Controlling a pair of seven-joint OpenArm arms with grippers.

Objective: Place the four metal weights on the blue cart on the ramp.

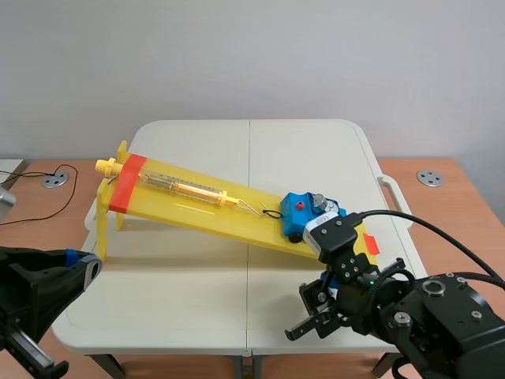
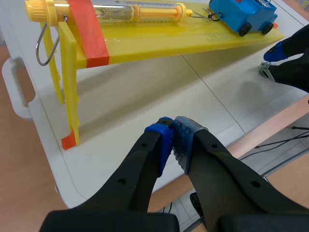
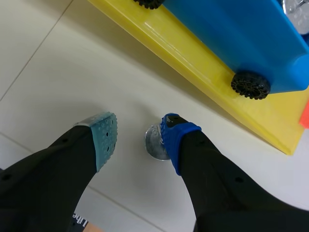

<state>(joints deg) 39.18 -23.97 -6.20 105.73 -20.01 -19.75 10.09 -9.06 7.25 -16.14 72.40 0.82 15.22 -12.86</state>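
Lower right of the scene: the right gripper [image 3: 139,134], fingers spread, straddles a metal weight [image 3: 153,144] on the table [image 1: 197,300] beside the low end of the ramp [image 1: 197,207], where the blue cart [image 1: 304,215] waits. Next, likely: close and lift. The left gripper [image 2: 173,133] rests closed, empty.

From my end I count one yellow ramp [image 1: 197,209], one blue cart [image 1: 296,215] near the ramp's low end, and one spring scale [image 1: 185,187] lying along the ramp higher up. Metal weights: I make out at least three, two or more [image 1: 319,204] on the cart and the loose weight [image 3: 153,143] on the table [image 1: 197,142] just beside the ramp's low end.
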